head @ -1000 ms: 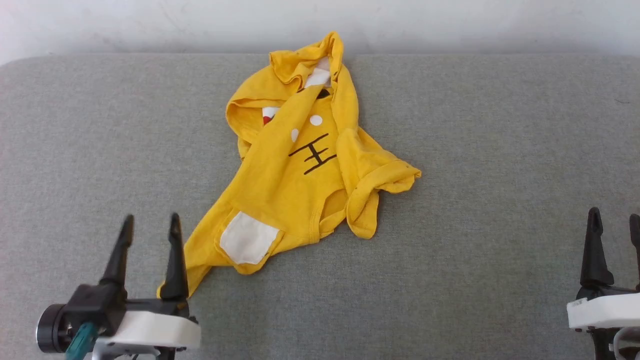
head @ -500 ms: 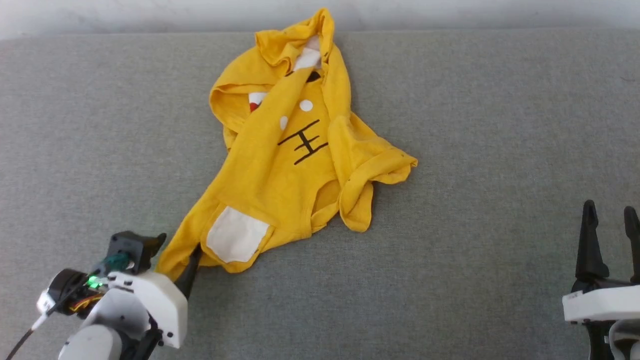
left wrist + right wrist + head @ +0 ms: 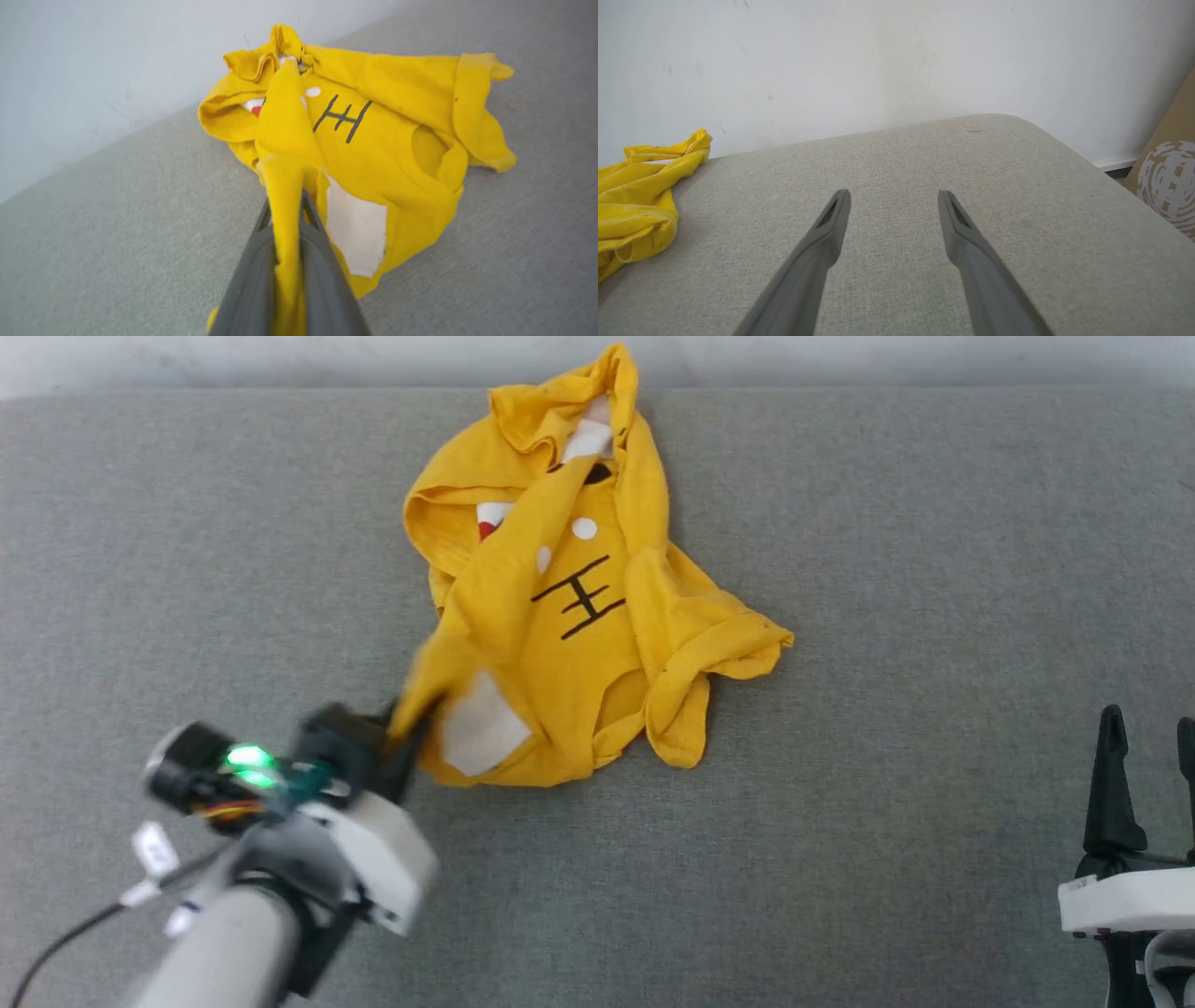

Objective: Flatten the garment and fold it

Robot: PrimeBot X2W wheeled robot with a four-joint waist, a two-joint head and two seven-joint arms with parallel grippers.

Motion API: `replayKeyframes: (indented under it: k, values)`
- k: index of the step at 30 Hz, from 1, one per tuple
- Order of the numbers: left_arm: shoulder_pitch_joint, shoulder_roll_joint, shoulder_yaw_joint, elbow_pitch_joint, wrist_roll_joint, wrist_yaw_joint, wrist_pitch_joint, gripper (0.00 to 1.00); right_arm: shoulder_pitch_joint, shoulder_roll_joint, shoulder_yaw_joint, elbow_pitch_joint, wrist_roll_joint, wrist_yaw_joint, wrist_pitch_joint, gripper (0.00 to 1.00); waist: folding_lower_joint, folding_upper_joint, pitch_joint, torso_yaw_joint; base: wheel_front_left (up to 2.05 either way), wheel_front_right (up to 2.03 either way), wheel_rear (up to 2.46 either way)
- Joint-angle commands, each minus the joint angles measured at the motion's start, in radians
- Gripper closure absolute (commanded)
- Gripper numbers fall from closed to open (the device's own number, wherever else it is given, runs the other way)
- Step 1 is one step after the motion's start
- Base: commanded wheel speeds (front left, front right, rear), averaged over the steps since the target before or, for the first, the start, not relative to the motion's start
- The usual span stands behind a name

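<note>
The garment (image 3: 579, 644), a bright yellow T-shirt with black whisker lines, white patches and a red dot, lies crumpled at the middle back of the grey cushion (image 3: 840, 803). My left gripper (image 3: 406, 737) is shut on the shirt's near-left corner, which is lifted and bunched against the white patch. In the left wrist view the cloth (image 3: 373, 140) runs down between the closed fingers of the left gripper (image 3: 285, 210). My right gripper (image 3: 1150, 721) stands open at the lower right, far from the shirt. The right wrist view shows its spread fingers (image 3: 894, 196) above bare cushion, the garment (image 3: 635, 205) at the left edge.
A white wall (image 3: 840, 359) runs right behind the cushion's far edge, close to the shirt's top. A brown cardboard box (image 3: 1167, 182) stands beyond the cushion's rounded right corner. Wide bare cushion lies on both sides of the shirt.
My left gripper has gone from open beside the shirt's near-left corner to shut on it. It has carried that corner up and to the right. The right gripper has stayed open.
</note>
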Motion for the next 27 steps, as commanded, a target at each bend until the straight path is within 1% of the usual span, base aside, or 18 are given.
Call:
replayKeyframes:
  k: [1,3,7,9,11,12,13,14,15,18,20,22,23,26,27]
  values:
    - [-0.018,-0.003,-0.049,-0.058,0.034,-0.008,0.014,1.0,-0.015,0.001,-0.001,0.0,-0.006,-0.001,-0.003,0.0,-0.0002,-0.0001,-0.013,0.019,0.0,0.0,0.0]
    - [-0.015,-0.017,-0.139,-0.137,0.058,-0.025,0.052,1.0,-0.016,0.001,0.004,-0.001,-0.007,-0.001,0.0,0.0,-0.0002,-0.0001,-0.015,0.027,0.0,0.0,0.0]
    - [-0.011,-0.057,-0.359,-0.232,0.025,-0.048,0.123,1.0,-0.021,0.001,0.008,-0.005,-0.007,-0.001,0.004,0.0,-0.0002,-0.0001,-0.008,0.041,0.0,0.0,0.0]
    - [-0.029,-0.07,-0.45,-0.228,0.003,-0.051,0.141,1.0,-0.024,0.001,0.007,-0.005,-0.009,-0.001,0.004,0.0,-0.0002,-0.0001,-0.002,0.048,0.0,0.0,0.0]
    - [-0.063,-0.067,-0.537,-0.187,-0.012,-0.052,0.153,1.0,-0.029,0.001,0.01,-0.002,-0.01,-0.001,0.006,0.0,-0.0002,-0.0001,0.002,0.05,0.0,0.0,0.0]
    - [-0.077,-0.072,-0.566,-0.158,-0.028,-0.052,0.152,0.91,-0.03,0.001,0.011,0.0,-0.01,-0.001,0.006,0.0,-0.0002,-0.0001,0.003,0.051,0.0,0.0,0.0]
    - [-0.094,-0.072,-0.601,-0.127,-0.04,-0.052,0.154,0.59,-0.032,0.001,0.013,0.002,-0.009,-0.001,0.006,0.0,-0.0002,-0.0001,0.004,0.05,0.0,0.0,0.0]
    - [-0.107,-0.077,-0.626,-0.099,-0.06,-0.052,0.149,0.15,-0.034,0.001,0.015,0.004,-0.009,-0.001,0.006,0.0,-0.0002,-0.0001,0.004,0.049,0.0,0.0,0.0]
    - [-0.112,-0.09,-0.631,-0.072,-0.086,-0.052,0.138,0.0,-0.034,0.001,0.015,0.005,-0.009,-0.001,0.005,0.0,-0.0002,-0.0001,0.004,0.049,0.0,0.0,0.0]
    - [-0.13,-0.112,-0.634,-0.01,-0.121,-0.052,0.106,0.0,-0.035,0.001,0.016,0.01,-0.009,-0.001,0.005,0.0,-0.0002,-0.0001,0.001,0.048,0.0,0.0,0.0]
    - [-0.129,-0.125,-0.609,0.004,-0.154,-0.047,0.084,0.0,-0.034,0.001,0.014,0.013,-0.009,-0.001,0.004,0.0,-0.0002,-0.0001,-0.003,0.048,0.0,0.0,0.0]
    - [-0.127,-0.123,-0.567,0.001,-0.192,-0.031,0.07,0.0,-0.031,0.001,0.01,0.014,-0.009,-0.001,0.004,0.0,-0.0002,-0.0001,-0.007,0.05,0.0,0.0,0.0]
    - [-0.127,-0.123,-0.567,0.001,-0.192,-0.031,0.07,0.0,-0.031,0.001,0.01,0.014,-0.009,-0.001,0.004,0.0,-0.0002,-0.0001,-0.007,0.05,0.0,0.0,0.0]
    - [-0.136,-0.089,-0.481,-0.014,-0.218,0.017,0.053,0.0,-0.025,0.001,0.011,0.017,-0.008,-0.001,0.003,0.0,-0.0002,-0.0001,-0.011,0.051,0.0,0.0,0.0]
    - [-0.153,-0.056,-0.417,-0.016,-0.211,0.062,0.042,0.0,-0.025,0.001,0.016,0.018,-0.007,-0.001,0.003,0.0,-0.0002,-0.0001,-0.009,0.05,0.0,0.0,0.0]
